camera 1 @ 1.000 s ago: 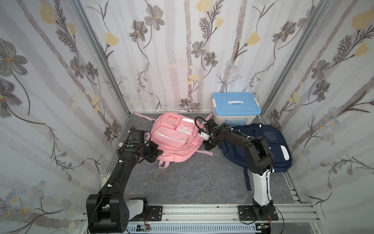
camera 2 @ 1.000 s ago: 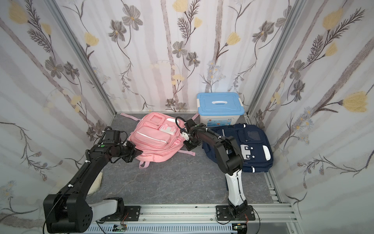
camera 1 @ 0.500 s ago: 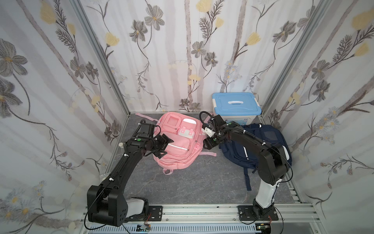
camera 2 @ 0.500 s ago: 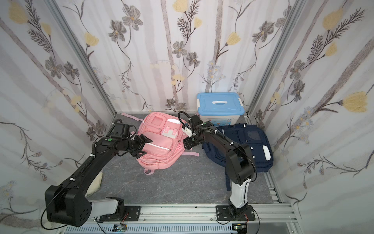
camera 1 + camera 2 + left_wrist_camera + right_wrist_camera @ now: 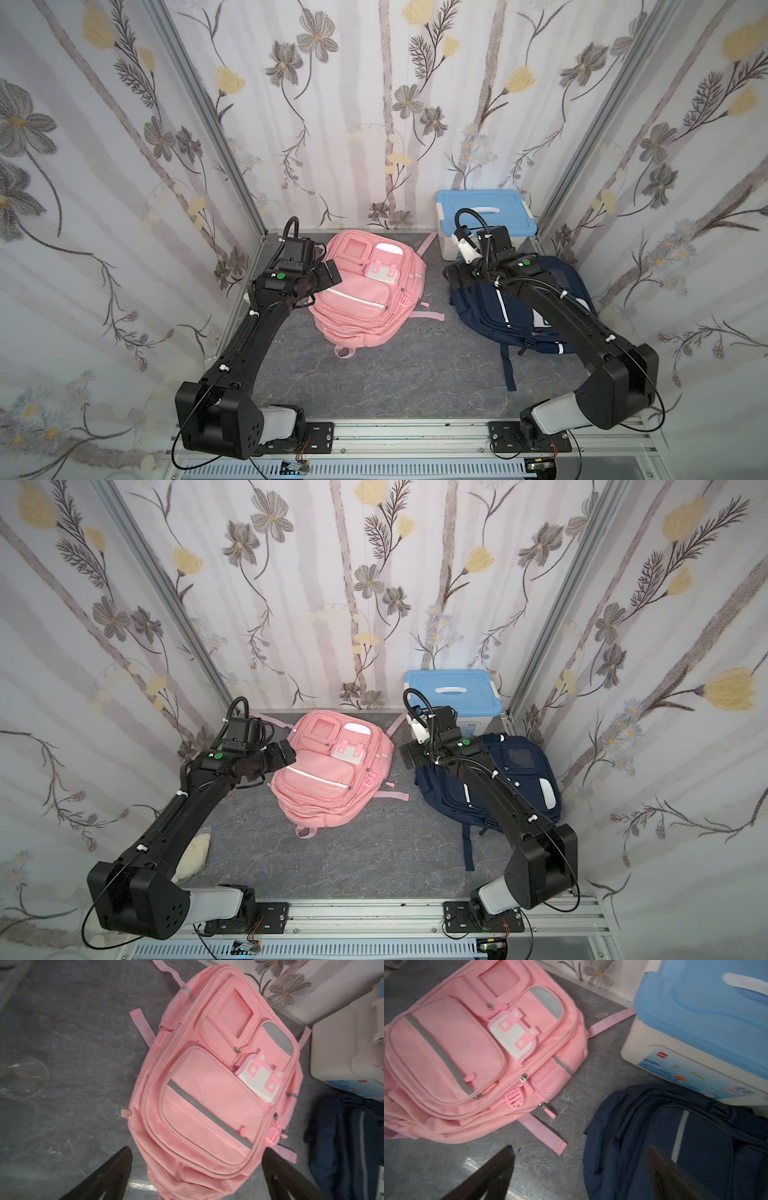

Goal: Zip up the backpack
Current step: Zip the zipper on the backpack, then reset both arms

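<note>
Down by the rail, the cream cloth point(image 5: 193, 850) beside the left arm's base hasn't budged on the grey floor point(image 5: 395, 374). A little further in is the change. The pink backpack point(image 5: 365, 299) lies flat in the middle of the floor with its front pockets up, turned slightly from how it sat a second ago, and both arms have let it go.

Your left gripper point(image 5: 197, 1150) was clamped on the bag a second ago. Now its jaws are spread wide and empty, just beside the bag's left edge toward its top end. Your right gripper point(image 5: 581, 1148) is wide and empty too. It has pulled back off the pink bag and sits over the corner of the navy backpack point(image 5: 528, 779) that faces the pink one, with a strip of floor between it and the pink bag.

In the right wrist view, the zipper pulls point(image 5: 522, 1079) sit at the pink bag's side by the mesh pocket. Farthest back, the blue-lidded box point(image 5: 486, 208) is unchanged in the right corner.
</note>
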